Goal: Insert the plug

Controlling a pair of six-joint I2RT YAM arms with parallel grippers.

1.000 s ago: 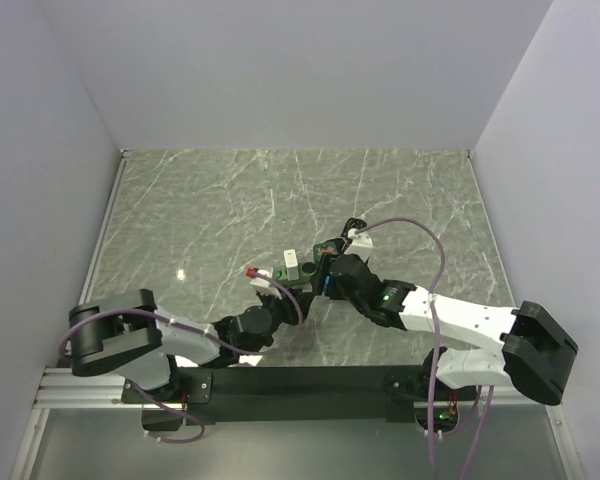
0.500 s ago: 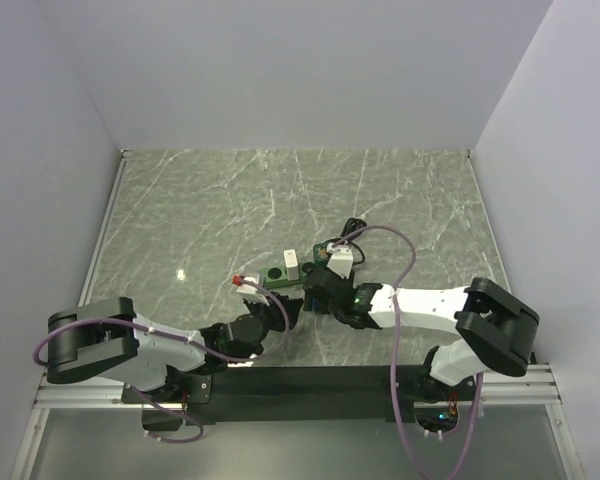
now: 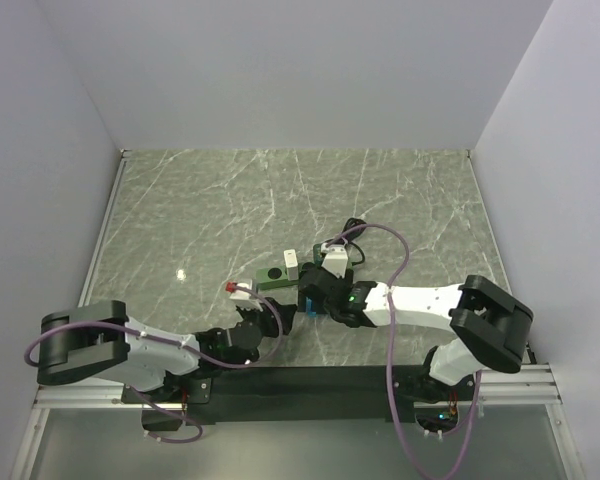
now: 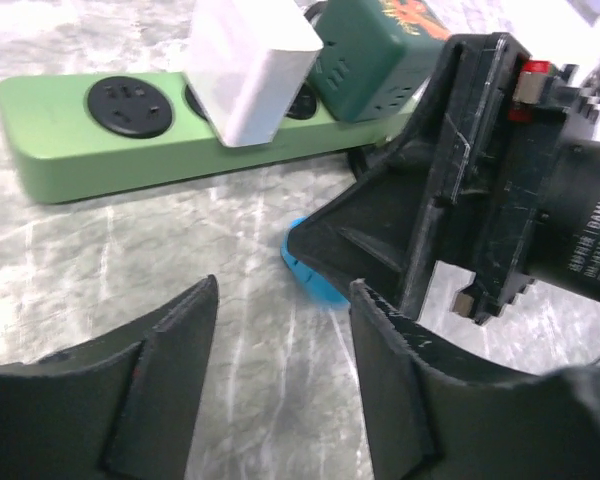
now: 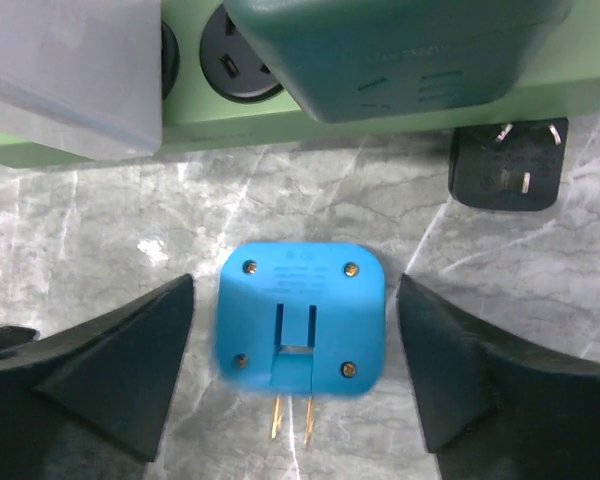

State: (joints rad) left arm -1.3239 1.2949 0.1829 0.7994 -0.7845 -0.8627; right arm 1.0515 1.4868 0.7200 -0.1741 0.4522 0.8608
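Blue plastic marks the plug (image 5: 300,318), which is seen lying flat on the marble table (image 3: 230,200) between the spread fingers of the right gripper (image 5: 295,300), touched by neither. Since a second ago the right arm has been folded in and its gripper brought down around the plug, while the left gripper (image 4: 285,300), likewise spread and empty, has been drawn back toward its base; a grasp is judged to be next. The brass prongs are pointed back toward the right wrist, away from the green power strip (image 4: 80,140) just ahead of the fingertips. The prong axis thus lies along the gripper's own line, and the plug would have to be turned about before insertion.
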